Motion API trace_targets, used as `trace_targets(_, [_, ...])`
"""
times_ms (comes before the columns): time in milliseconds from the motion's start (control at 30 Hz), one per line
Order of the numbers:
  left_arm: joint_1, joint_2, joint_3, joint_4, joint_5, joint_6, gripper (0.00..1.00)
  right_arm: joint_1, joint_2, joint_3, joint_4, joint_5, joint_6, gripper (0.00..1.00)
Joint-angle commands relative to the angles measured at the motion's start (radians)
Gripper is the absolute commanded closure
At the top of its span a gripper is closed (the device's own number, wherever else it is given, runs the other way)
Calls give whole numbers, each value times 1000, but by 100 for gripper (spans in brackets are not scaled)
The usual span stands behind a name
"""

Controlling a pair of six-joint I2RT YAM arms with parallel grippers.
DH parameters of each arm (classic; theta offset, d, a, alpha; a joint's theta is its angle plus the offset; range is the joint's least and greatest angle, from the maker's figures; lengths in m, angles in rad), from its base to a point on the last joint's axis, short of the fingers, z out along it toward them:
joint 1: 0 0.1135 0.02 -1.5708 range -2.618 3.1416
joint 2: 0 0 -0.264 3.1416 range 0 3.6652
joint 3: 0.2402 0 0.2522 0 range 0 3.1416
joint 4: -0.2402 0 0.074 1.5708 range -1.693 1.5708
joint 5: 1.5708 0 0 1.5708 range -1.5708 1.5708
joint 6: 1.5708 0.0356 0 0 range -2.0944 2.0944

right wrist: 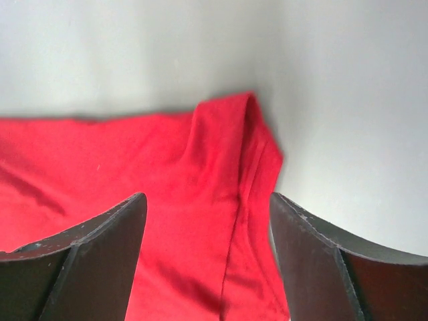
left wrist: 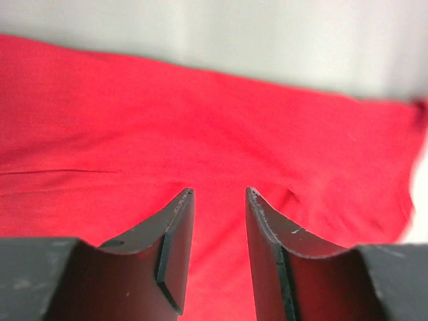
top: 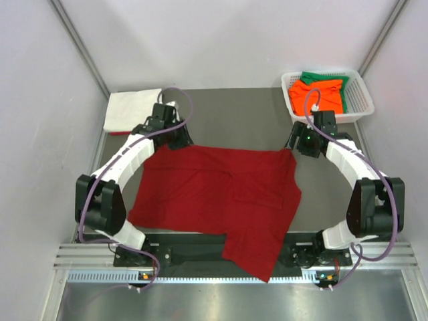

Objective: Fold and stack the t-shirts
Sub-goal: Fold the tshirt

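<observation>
The dark red t-shirt (top: 221,194) lies spread over the table, one part hanging over the near edge. My left gripper (top: 175,142) is open over its far left corner; red cloth (left wrist: 214,147) fills that wrist view, with nothing between the jaws. My right gripper (top: 294,148) is open wide over the far right corner, where a rumpled hem (right wrist: 241,174) lies below the jaws. A folded white t-shirt (top: 132,110) lies at the far left. An orange t-shirt (top: 317,93) and a green t-shirt (top: 328,77) lie in the basket.
The white plastic lattice basket (top: 361,100) stands at the far right corner of the table. Grey walls close in the left, right and back. A metal rail (top: 227,264) runs along the near edge by the arm bases.
</observation>
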Motion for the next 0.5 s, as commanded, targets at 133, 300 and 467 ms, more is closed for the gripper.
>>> trace_targets(133, [161,101,-25,54,-30,-26,61,-22,122,52,98,-55,-69,24])
trace_targets(300, [230,139,-58,56,-13,-1,63,-26,202,34,163,-71,-84,28])
trace_targets(467, [282,156,-81,63,-13,38,64,-24,231,17,216,-51,-112,33])
